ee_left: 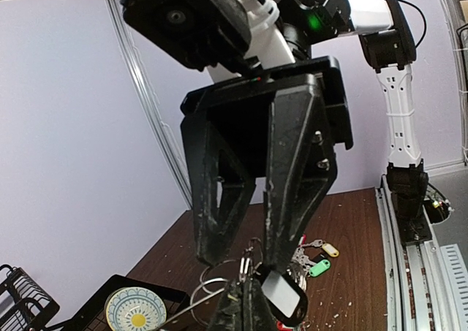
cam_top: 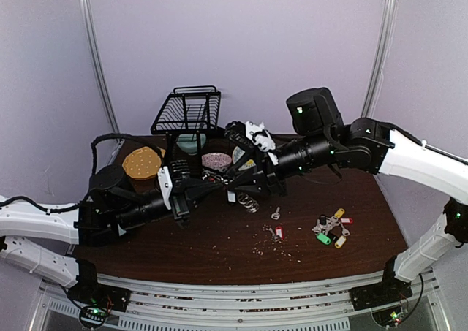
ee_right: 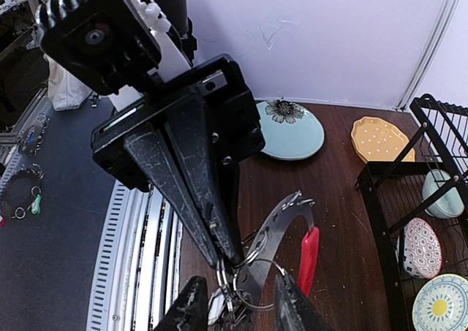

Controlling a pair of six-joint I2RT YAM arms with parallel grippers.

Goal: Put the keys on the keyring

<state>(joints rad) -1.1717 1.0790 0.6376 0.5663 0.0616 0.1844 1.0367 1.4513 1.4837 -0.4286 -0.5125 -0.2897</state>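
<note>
Two of your grippers meet in mid-air above the table (cam_top: 219, 247). Your left gripper (ee_right: 221, 256) is clenched on the keyring (ee_right: 289, 225), which is held aloft with its silver coil hanging down. Your right gripper (ee_left: 243, 261) has its jaws parted around the split rings (ee_right: 252, 287). The tagged keys (cam_top: 330, 229) lie on the table to the right, with a bare key (cam_top: 276, 214) and a red-tagged key (cam_top: 278, 233) nearer the middle.
</note>
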